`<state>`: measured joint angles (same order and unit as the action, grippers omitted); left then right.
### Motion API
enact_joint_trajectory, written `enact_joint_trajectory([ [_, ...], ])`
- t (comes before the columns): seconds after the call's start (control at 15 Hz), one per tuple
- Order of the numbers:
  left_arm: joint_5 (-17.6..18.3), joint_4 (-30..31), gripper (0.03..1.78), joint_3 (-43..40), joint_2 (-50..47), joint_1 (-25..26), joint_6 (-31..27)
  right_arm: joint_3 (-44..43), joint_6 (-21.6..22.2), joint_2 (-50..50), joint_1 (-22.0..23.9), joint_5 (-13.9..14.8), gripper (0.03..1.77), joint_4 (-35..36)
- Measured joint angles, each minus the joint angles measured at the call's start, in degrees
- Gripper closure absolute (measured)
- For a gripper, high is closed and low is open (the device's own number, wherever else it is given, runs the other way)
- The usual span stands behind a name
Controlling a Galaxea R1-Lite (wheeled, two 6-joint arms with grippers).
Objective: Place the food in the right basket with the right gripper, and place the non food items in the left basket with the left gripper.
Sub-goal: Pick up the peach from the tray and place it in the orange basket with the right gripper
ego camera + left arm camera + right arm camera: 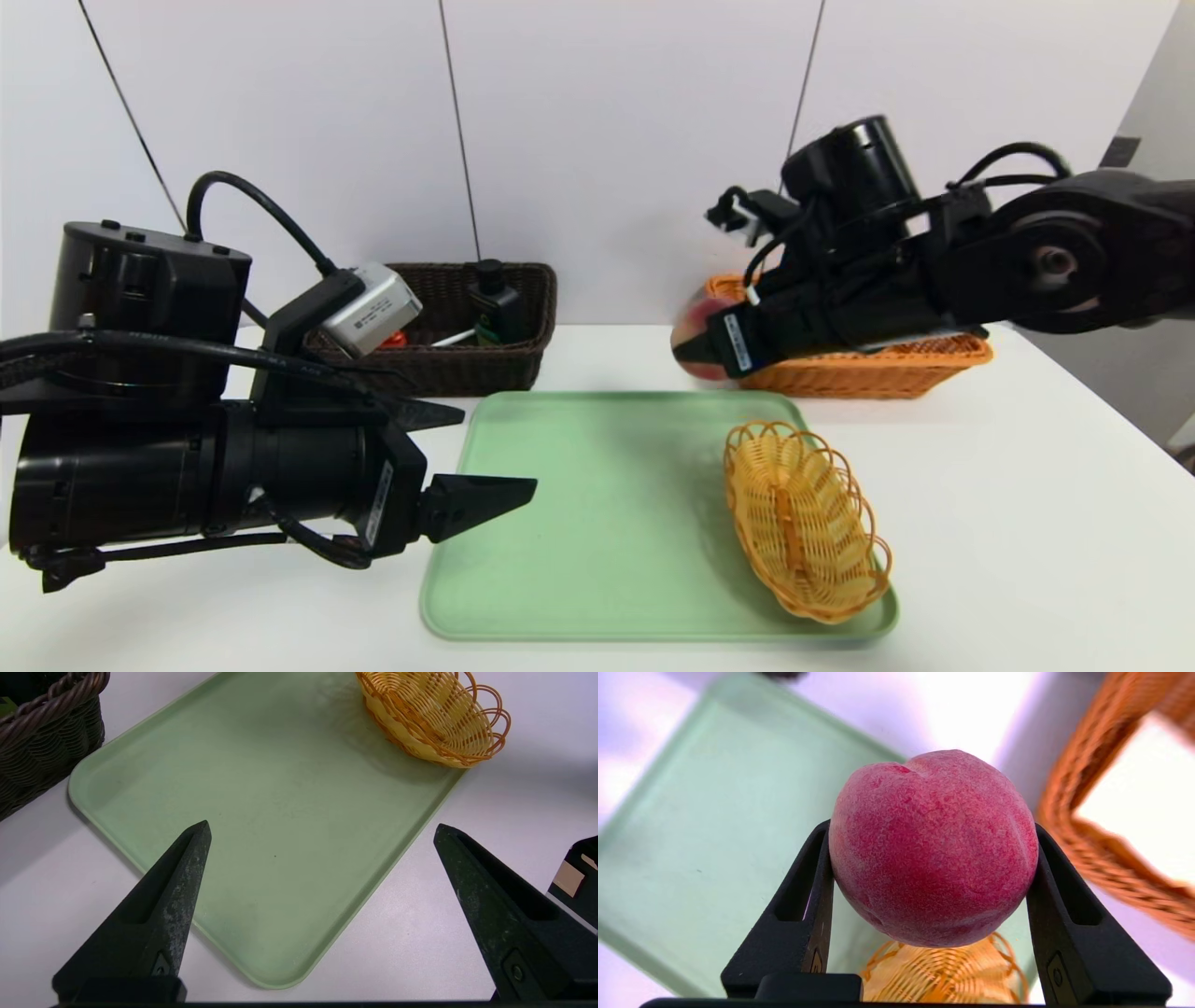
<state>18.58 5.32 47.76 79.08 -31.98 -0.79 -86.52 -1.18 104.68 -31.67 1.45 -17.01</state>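
The pink-red peach point(934, 849) hangs in the air, with my right gripper point(932, 828) shut on it, one finger on each side. In the head view the peach point(693, 322) and right gripper point(698, 350) are just left of the orange-tan right basket point(878, 369), above the far right corner of the tray. Beside the peach in the right wrist view runs the basket's rim point(1069, 826). My left gripper point(495, 448) stands open and empty over the tray's near left corner; its jaws point(321, 826) are wide apart. The dark brown left basket point(467, 369) holds several small items.
A green tray point(607, 523) lies in the middle of the white table. A small yellow oval wicker dish point(808, 518) sits empty on the tray's right side. A corner of the dark basket point(42, 742) lies close to the tray's left far corner.
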Motion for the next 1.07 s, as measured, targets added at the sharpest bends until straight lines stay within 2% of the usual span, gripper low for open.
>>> enact_joint_trajectory([
  [0.2, 0.0, 0.0, 0.12, 0.0, 0.0, 0.0, -0.1, -0.2, -1.1, -5.2, 1.8, -0.3, 0.67, 2.1],
  [0.53, 0.0, 0.0, 0.12, -0.2, -0.9, 0.0, 0.0, -1.7, -1.0, -8.0, 8.1, 0.1, 0.67, 5.5],
  [1.07, 0.0, 0.0, 0.12, -0.6, -1.3, 0.1, 0.0, -1.4, -1.3, -0.1, 21.6, 0.0, 0.67, 5.7],
])
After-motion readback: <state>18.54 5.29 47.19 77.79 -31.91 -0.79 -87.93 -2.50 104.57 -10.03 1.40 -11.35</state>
